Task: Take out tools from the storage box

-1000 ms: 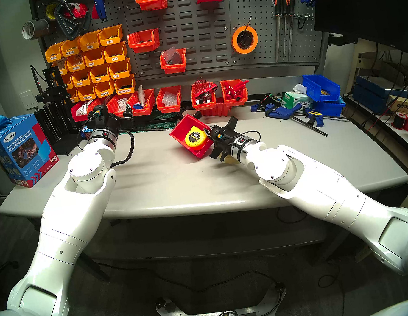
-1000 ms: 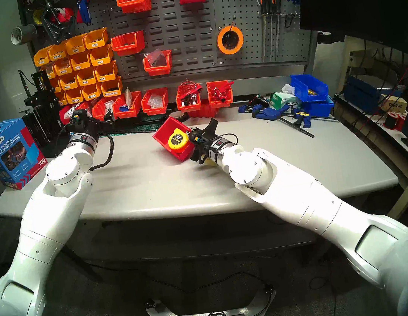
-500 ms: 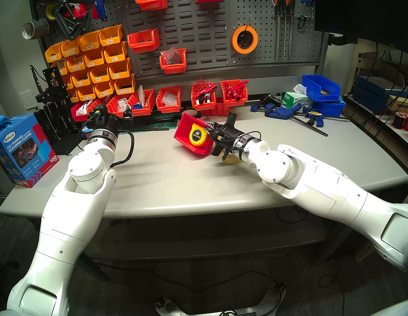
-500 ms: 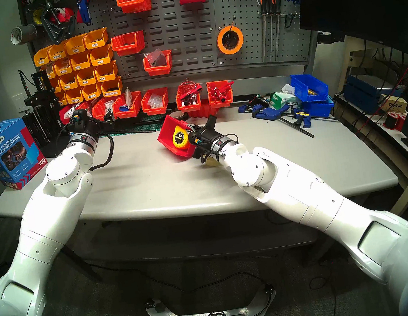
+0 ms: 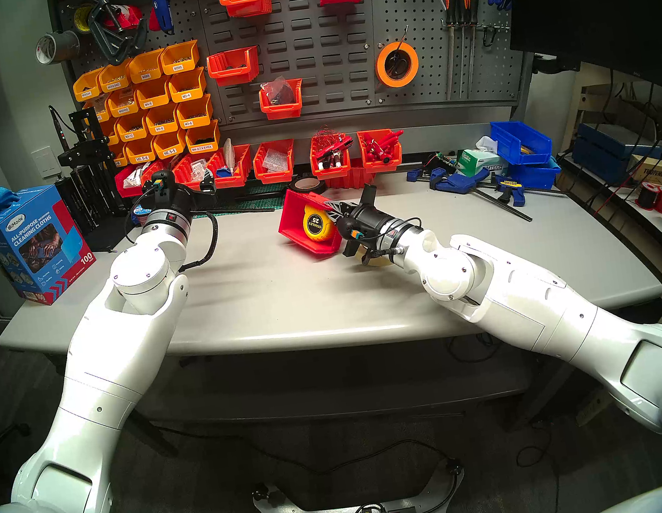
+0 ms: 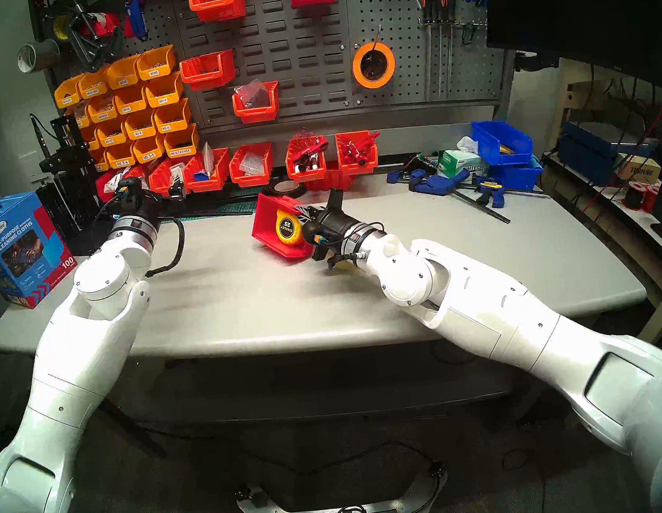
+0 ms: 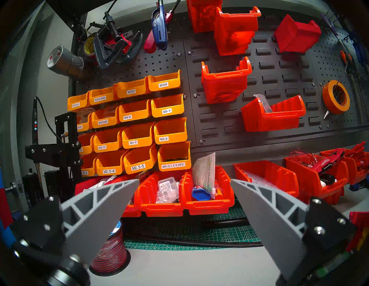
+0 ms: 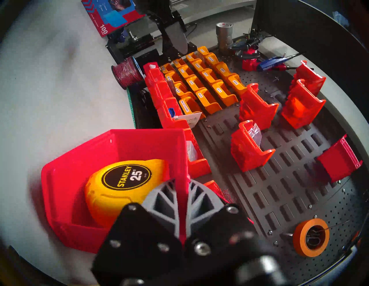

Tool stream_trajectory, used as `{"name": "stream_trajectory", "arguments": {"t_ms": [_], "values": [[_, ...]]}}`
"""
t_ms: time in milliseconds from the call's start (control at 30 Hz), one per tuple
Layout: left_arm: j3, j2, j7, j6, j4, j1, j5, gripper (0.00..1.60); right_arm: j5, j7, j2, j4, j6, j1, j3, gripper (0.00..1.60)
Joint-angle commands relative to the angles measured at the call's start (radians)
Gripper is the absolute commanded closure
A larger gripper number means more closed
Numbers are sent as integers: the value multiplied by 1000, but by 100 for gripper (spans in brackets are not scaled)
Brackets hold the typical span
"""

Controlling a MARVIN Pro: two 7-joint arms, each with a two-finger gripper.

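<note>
Right hand (image 8: pixel 182 191) level, pinching tilted storage box (image 8: pixel 139 143)

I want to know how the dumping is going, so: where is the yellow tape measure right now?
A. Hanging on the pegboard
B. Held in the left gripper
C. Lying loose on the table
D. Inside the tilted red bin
D: the right wrist view shows the yellow tape measure lying inside the red bin, whose side wall the right gripper pinches, tilted above the table.

Clear: I see bare table (image 5: pixel 268 301) near and left of the tilted storage box (image 5: pixel 294 221) | Blocked: black tape roll (image 5: pixel 308 185) and orange-red bins (image 5: pixel 329 165) far behind it | Right: clamps (image 5: pixel 458 181).
</note>
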Motion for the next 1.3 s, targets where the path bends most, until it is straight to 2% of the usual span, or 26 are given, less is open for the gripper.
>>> {"name": "stream_trajectory", "arguments": {"t_ms": [0,633,900,1133,1267], "values": [[-7,2,0,-1,-8,-15,0,0,-41,-10,-4,4,-50,51,0,160],[-7,2,0,0,-8,-15,0,0,-220,31,33,37,-200,107,-79,160],[-7,2,0,0,-8,-15,0,0,-223,19,38,42,-207,99,-81,160],[-7,2,0,0,-8,-15,0,0,-277,-1,44,56,-215,108,-89,160],[-7,2,0,0,-8,-15,0,0,-253,-5,40,60,-207,103,-73,160]]}}
